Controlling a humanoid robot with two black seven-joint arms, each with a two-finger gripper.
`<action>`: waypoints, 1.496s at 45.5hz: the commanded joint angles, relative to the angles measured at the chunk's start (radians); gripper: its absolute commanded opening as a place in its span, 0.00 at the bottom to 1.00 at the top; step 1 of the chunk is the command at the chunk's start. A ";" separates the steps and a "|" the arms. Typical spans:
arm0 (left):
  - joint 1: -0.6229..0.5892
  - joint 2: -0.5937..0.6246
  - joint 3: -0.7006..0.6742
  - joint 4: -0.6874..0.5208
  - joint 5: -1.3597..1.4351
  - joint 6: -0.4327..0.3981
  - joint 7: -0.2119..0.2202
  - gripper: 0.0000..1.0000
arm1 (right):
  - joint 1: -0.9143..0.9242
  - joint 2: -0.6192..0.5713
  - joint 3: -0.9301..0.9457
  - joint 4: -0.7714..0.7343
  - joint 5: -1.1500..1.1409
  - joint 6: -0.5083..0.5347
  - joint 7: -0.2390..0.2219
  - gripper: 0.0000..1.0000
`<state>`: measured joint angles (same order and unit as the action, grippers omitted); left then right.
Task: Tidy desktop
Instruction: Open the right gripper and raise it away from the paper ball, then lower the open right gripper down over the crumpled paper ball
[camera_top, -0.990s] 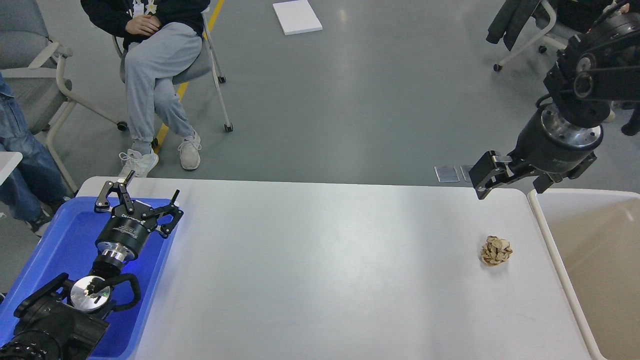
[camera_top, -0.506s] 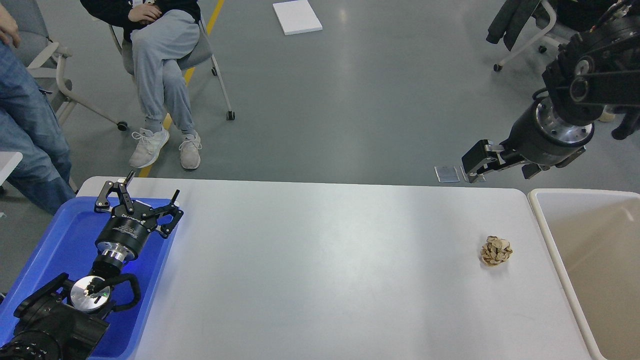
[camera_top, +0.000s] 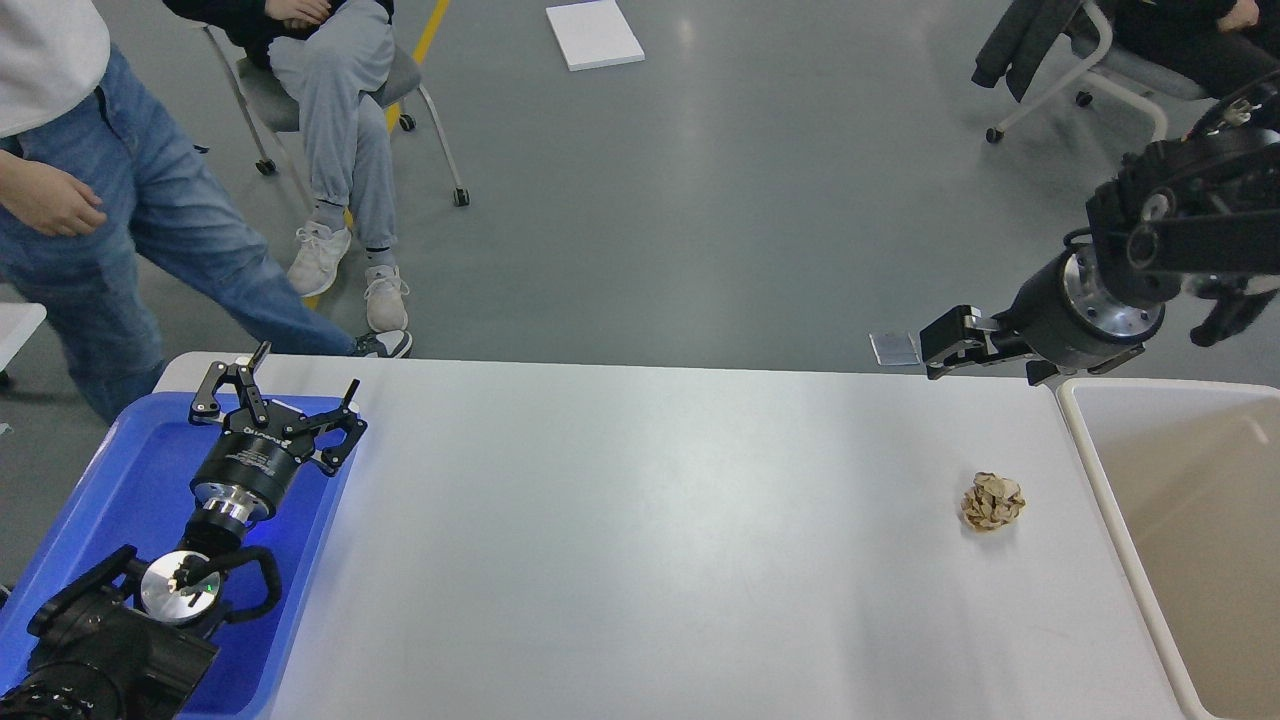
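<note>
The desktop (camera_top: 640, 540), a glossy white tabletop with rounded corners, fills the lower middle of the frame from its far edge just below mid-height down to the bottom border. Lying on it toward the right is a small crumpled brown paper ball (camera_top: 992, 502), alone on the bare surface and close to the table's right edge.

Just beyond that edge, in the lower right of the frame, stands a beige bin (camera_top: 1180, 520) with a pale rim. On the opposite side, in the lower left, a blue tray (camera_top: 130, 490) sits against the left end of the tabletop.

The left arm comes up from the lower left corner and stretches over the tray, its wrist pointing toward the upper right. The left gripper (camera_top: 290, 385) hangs above the tray's far right corner with its two black fingers spread wide apart and nothing between them.

The right arm enters from the right edge in the upper right of the frame and bends down and leftward, its silver wrist collar facing the camera. The right gripper (camera_top: 935, 352) points mostly down, tilted a little, above the table's far right edge and well apart from the paper ball. It is dark and seen side-on, so whether its fingers are together or apart cannot be told.
</note>
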<state>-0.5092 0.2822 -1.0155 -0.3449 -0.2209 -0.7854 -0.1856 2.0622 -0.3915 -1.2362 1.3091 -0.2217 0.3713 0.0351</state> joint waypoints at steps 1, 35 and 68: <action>0.000 0.000 0.000 0.000 0.000 0.000 0.000 1.00 | -0.178 -0.012 0.035 -0.126 -0.021 -0.029 0.000 0.96; 0.000 0.000 0.000 0.000 0.000 0.000 -0.002 1.00 | -0.648 -0.004 0.250 -0.502 -0.160 -0.109 -0.003 1.00; 0.000 0.000 0.000 0.001 0.000 0.000 -0.002 1.00 | -0.933 0.045 0.345 -0.777 -0.216 -0.169 -0.001 0.99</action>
<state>-0.5092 0.2822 -1.0157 -0.3446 -0.2209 -0.7854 -0.1871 1.1980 -0.3539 -0.9411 0.5723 -0.4261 0.2469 0.0338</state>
